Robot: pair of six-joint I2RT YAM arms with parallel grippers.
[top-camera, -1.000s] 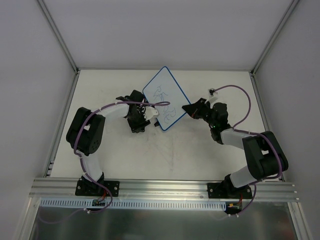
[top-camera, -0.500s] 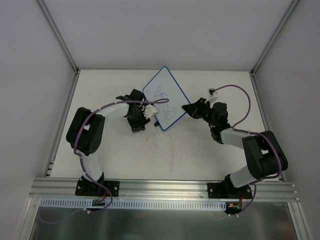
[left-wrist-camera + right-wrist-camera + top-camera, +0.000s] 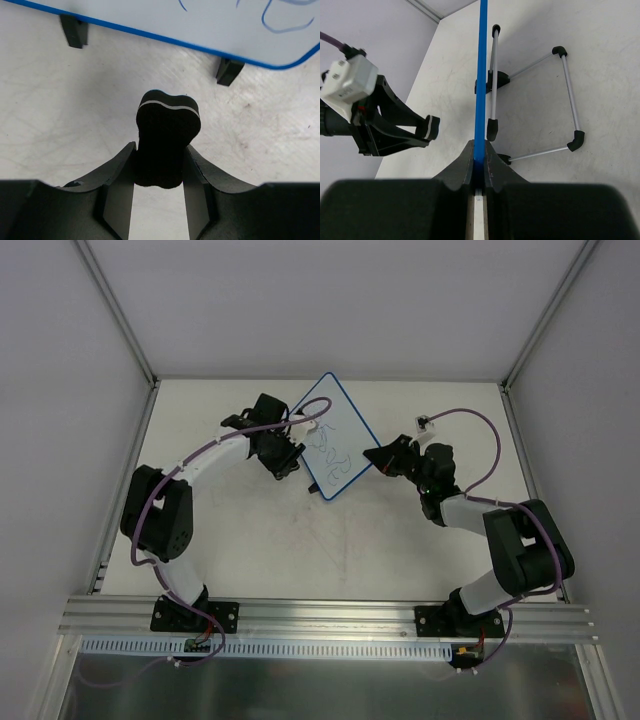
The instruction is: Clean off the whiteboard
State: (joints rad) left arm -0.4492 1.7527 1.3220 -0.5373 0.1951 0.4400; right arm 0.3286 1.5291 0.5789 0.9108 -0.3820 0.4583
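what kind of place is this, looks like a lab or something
Most likely a robotics test cell, not a home or office: left arm and right arm bolted to an aluminium rail, a scuffed table boxed in by plain white panels, and a small whiteboard to work on.

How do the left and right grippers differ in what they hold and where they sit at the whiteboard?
The left gripper is shut on the black eraser; the right gripper is shut on the whiteboard, pinching its blue rim. The left gripper sits at the board's left edge, the right gripper at its right corner. The left gripper's eraser looks clear of the board; the right gripper touches it. Both grip something.
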